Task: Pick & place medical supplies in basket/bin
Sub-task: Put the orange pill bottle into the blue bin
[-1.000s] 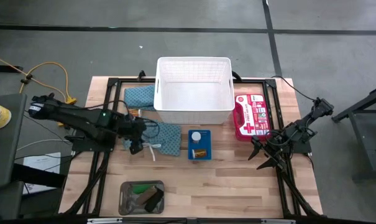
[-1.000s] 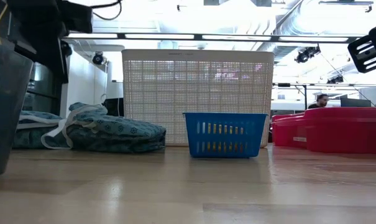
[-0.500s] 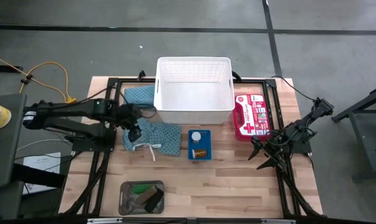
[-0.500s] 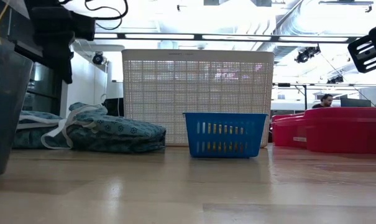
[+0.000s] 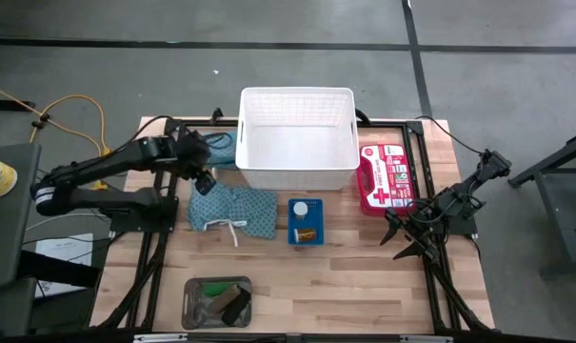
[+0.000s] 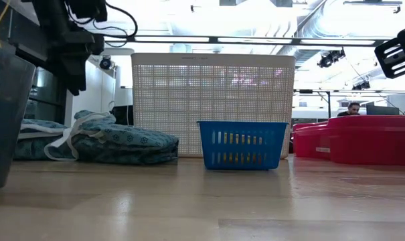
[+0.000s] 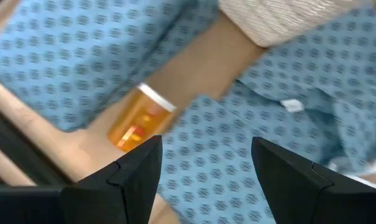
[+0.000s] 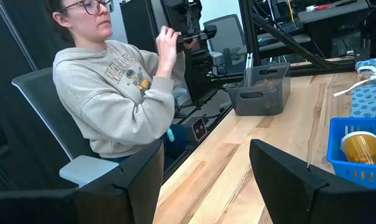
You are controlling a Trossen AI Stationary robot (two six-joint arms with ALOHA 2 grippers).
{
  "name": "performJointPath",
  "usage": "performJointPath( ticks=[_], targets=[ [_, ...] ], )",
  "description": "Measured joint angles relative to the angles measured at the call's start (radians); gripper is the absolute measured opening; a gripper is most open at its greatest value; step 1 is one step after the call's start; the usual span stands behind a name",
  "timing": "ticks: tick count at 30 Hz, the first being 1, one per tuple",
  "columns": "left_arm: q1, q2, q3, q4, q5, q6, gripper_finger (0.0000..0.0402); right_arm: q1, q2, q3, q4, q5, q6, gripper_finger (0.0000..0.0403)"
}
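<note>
The left gripper (image 5: 204,178) hung with its jaws wide and empty over the gap between the two cloths, just beside the basket's (image 5: 297,173) left wall. A second earlier it had been lower, over the near cloth's (image 5: 233,208) left edge; it had since swung back toward the far cloth (image 5: 214,148). Its wrist view showed an orange vial (image 7: 137,118) lying on bare wood between the cloths, in line with the fingers. I judged the vial to be the next pick, with nothing yet in the basket. The right gripper (image 5: 408,240) waited, open, near the table's right edge. The blue bin (image 5: 305,222) and grey tray (image 5: 216,302) had not moved.
</note>
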Motion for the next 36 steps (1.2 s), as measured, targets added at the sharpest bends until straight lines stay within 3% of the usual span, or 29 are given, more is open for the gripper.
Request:
performJointPath(
  ticks=[6,13,17,23,36],
  targets=[
    [0.125,0.023,0.000,0.012,0.023,0.119,0.0238,0.000,0.000,0.000,0.000,0.000,0.000,0.0226],
    [0.263,0.106,0.000,0.024,0.188,0.284,0.0238,0.000,0.000,0.000,0.000,0.000,0.000,0.0226],
    [0.313,0.155,0.000,0.023,0.233,0.392,0.0238,0.000,0.000,0.000,0.000,0.000,0.000,0.0226],
    [0.365,0.183,0.000,0.007,0.236,0.540,0.0238,0.000,0.000,0.000,0.000,0.000,0.000,0.0226],
    [0.404,0.204,0.001,-0.027,0.198,0.674,0.0238,0.000,0.000,0.000,0.000,0.000,0.000,0.0226]
  ],
)
